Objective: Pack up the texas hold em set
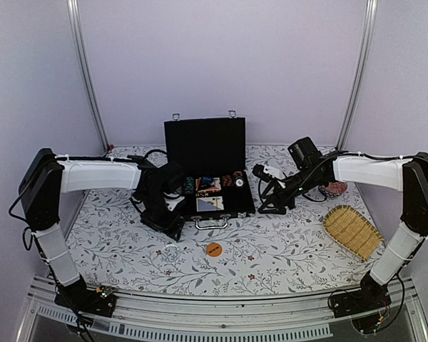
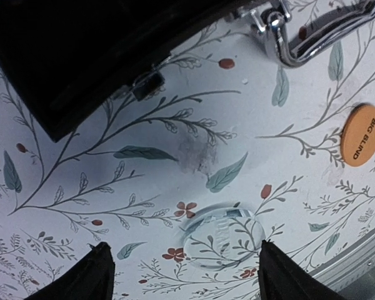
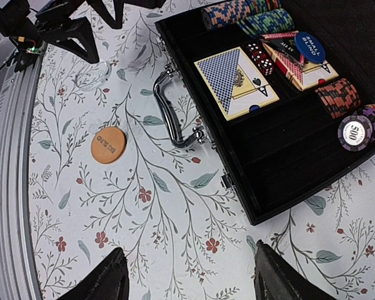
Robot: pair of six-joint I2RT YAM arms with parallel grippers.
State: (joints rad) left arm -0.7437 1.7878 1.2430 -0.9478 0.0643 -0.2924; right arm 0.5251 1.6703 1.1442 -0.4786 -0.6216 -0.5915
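Observation:
The black case lies open at the table's middle, lid upright. In its tray are chip stacks, cards and red dice. An orange disc lies on the cloth in front of the case. A clear round disc lies flat on the cloth. My left gripper hovers open just above it, holding nothing, left of the case's handle. My right gripper stands open and empty over the cloth by the case's front right corner.
A woven yellow basket lies at the right front. A red patterned dish sits behind the right arm. A metal rail runs along the near table edge. White walls close in the back and sides.

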